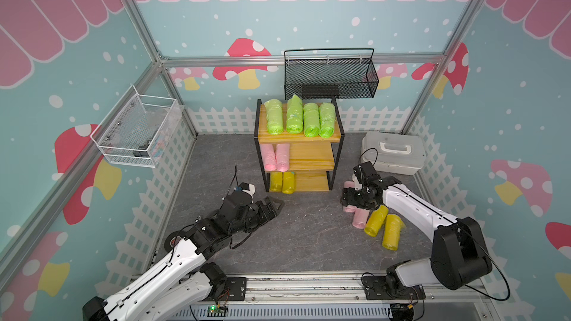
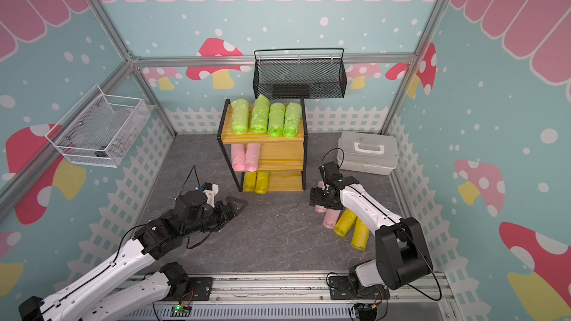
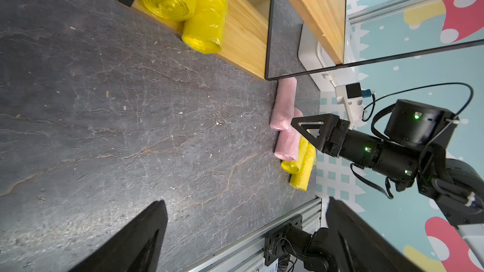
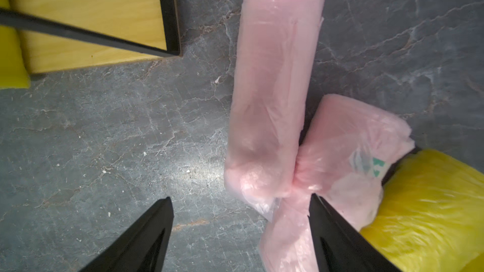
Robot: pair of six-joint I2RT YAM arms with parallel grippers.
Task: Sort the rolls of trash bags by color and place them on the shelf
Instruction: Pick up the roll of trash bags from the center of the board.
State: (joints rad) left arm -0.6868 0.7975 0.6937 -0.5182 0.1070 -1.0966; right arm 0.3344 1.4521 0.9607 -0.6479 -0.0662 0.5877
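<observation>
Right hand [image 4: 241,201] spread wide over 2 pink rolls [image 4: 275,74], left hand [image 3: 246,202] likewise spread, empty

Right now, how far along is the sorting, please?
Done: four green rolls on the shelf's top tier; two shelved pink rolls, two shelved yellow rolls below. In hand: right gripper open over a floor pink roll. Remaining: that one, second floor pink roll, two floor yellow rolls.
</observation>
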